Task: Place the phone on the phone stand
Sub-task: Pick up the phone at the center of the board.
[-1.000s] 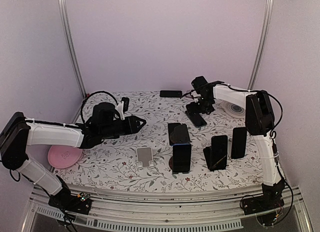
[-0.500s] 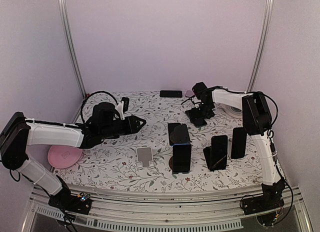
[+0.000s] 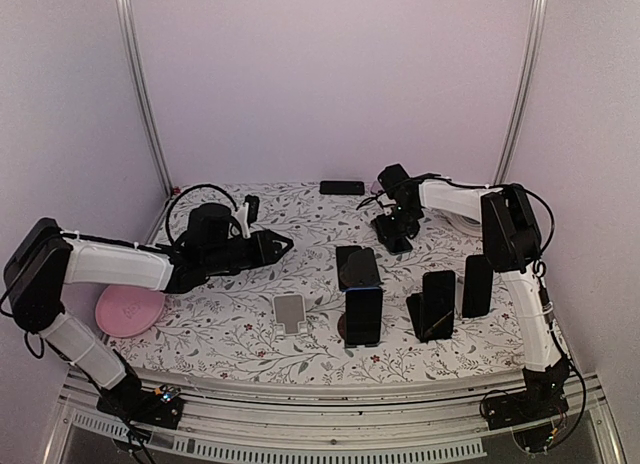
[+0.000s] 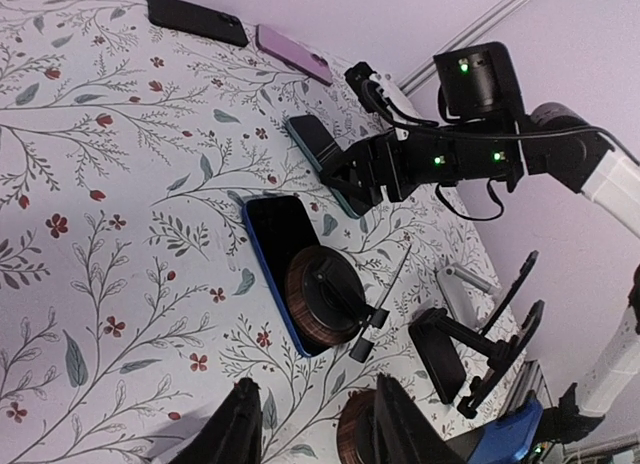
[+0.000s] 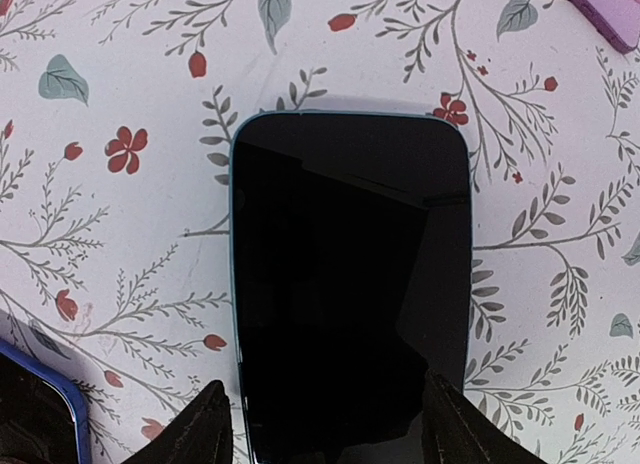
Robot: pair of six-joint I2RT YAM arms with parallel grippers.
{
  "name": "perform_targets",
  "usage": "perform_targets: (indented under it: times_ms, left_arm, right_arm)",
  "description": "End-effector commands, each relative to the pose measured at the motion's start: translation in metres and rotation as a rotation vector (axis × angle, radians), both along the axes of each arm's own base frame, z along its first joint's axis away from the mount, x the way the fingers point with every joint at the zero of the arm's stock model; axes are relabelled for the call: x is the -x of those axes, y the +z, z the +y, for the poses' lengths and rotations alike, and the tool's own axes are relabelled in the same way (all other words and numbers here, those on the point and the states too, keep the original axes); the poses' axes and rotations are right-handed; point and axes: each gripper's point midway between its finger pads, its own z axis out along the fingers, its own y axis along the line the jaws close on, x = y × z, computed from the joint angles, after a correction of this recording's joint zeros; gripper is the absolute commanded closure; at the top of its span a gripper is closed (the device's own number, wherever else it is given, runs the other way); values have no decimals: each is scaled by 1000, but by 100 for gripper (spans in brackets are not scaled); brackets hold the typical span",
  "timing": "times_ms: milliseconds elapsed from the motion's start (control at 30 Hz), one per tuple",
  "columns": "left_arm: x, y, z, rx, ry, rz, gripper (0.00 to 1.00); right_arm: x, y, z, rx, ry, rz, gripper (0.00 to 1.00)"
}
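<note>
Teal-edged black phone (image 5: pixel 350 284); floral white table (image 5: pixel 120 74)

Floral-print table (image 3: pixel 220 329) here. A teal-edged phone (image 5: pixel 350 284) and a blue phone (image 4: pixel 275 229) are laid flat on it. A black phone (image 3: pixel 342 187) is parked at the far edge, a pink plate (image 3: pixel 130 311) at left, and a white stand (image 3: pixel 290 312) up front.

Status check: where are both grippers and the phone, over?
Right gripper open, jaws low over teal phone. Phone flat on table, not lifted. Left gripper open, empty, clear of it. White stand looks free.
</note>
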Motion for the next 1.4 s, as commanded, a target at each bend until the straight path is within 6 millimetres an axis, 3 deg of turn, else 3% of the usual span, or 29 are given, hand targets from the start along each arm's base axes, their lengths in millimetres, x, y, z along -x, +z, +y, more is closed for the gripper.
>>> perform_targets:
  times_ms: [0, 233, 467, 633, 1033, 1133, 1267, 1367]
  left_arm:
    - [-18, 6, -5, 61, -14, 6, 61]
    - [-40, 2, -13, 93, -24, 36, 61]
    - [-43, 0, -15, 101, -27, 42, 61]
    - [-40, -7, -10, 98, -21, 54, 61]
    - [-37, -11, -8, 103, -20, 64, 61]
    - [-38, -10, -9, 109, -23, 65, 61]
    - [-40, -11, -12, 122, -29, 72, 61]
    - [-42, -11, -14, 132, -33, 78, 61]
  right_arm:
    - [21, -21, 15, -31, 24, 86, 36]
    - [16, -3, 12, -3, 3, 33, 35]
    - [9, -4, -7, 16, -24, 36, 15]
    - [6, -7, -17, -3, -34, 50, 8]
    - [10, -19, -25, 1, -44, 80, 10]
    - [12, -20, -29, 35, -54, 78, 14]
    - [15, -25, -23, 41, -38, 87, 24]
    - [17, -27, -16, 30, -24, 93, 26]
